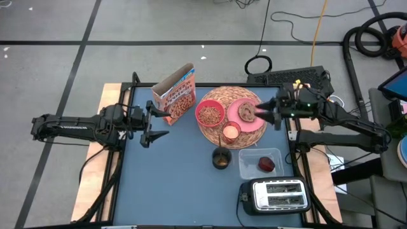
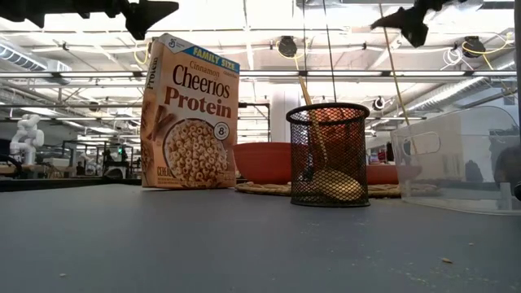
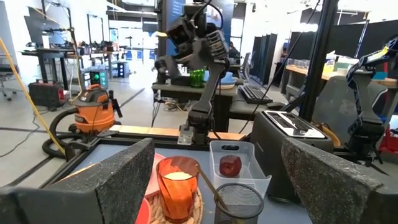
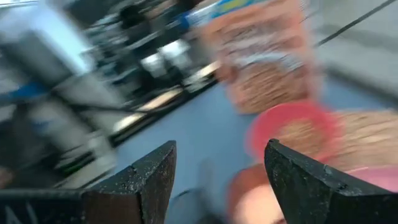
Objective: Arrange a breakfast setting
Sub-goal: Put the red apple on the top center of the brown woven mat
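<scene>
The orange-brown cereal box (image 1: 173, 95) stands upright at the far left of the round wicker mat (image 1: 229, 95). On the mat rest the pink bowl (image 1: 210, 114) with cereal, the pink plate (image 1: 254, 124) with the browned round bread (image 1: 247, 112), and the small orange cup (image 1: 230, 132). The spoon (image 2: 308, 98) leans in a black mesh cup (image 1: 220, 158). The dark red fruit (image 1: 266, 165) lies in the clear tub (image 1: 254, 156). My left gripper (image 1: 156, 124) is open and empty, raised beside the box. My right gripper (image 1: 267, 113) is open and empty, raised beside the plate's right edge.
The silver toaster (image 1: 275, 195) stands at the near right corner, just nearer than the tub. Bare blue table (image 1: 172, 184) spreads across the near left. In the low view both grippers hang high above the table, the left (image 2: 151, 12) and the right (image 2: 407, 20).
</scene>
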Controlling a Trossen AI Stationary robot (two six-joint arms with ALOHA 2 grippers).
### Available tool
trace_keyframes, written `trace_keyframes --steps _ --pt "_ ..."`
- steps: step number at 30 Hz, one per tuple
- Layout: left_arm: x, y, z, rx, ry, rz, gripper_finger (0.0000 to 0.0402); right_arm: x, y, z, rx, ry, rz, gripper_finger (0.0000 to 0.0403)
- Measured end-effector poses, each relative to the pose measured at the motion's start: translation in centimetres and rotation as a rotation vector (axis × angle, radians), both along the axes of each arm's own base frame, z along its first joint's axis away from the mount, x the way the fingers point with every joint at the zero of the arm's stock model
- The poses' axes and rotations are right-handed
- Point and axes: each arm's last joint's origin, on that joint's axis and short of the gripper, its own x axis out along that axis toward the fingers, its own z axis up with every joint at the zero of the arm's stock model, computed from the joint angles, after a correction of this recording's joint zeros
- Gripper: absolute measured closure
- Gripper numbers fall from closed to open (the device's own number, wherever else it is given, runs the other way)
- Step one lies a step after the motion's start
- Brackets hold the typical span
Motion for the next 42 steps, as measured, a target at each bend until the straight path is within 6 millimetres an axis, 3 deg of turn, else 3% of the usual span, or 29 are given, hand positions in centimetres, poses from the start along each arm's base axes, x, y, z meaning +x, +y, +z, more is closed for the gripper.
trace_keyframes --steps 3,9,17,21,33,42 --pt "0.0 0.0 0.0 0.002 0.000 0.000 0.0043 -0.3 0.6 0.2 0.116 -0.029 0.141 0.0170" --pt "0.0 0.0 0.0 0.005 -0.001 0.001 0.0043 -0.8 1.1 -0.2 0.366 0.015 0.119 0.0170" --pt "0.0 0.0 0.0 0.012 0.000 0.001 0.0043 -1.6 2.8 -1.1 0.741 0.329 0.148 0.0169" --pt "0.0 0.0 0.0 0.005 0.000 0.000 0.0043 -1.4 3.2 -1.5 0.837 0.481 0.079 0.0169" --pt "0.0 0.0 0.0 0.057 -0.004 0.005 0.0043 1.0 4.5 -5.0 0.957 0.973 -0.128 0.0169" --pt "0.0 0.0 0.0 0.054 -0.003 0.005 0.0043 2.9 5.9 -6.6 0.885 1.112 -0.166 0.0169"
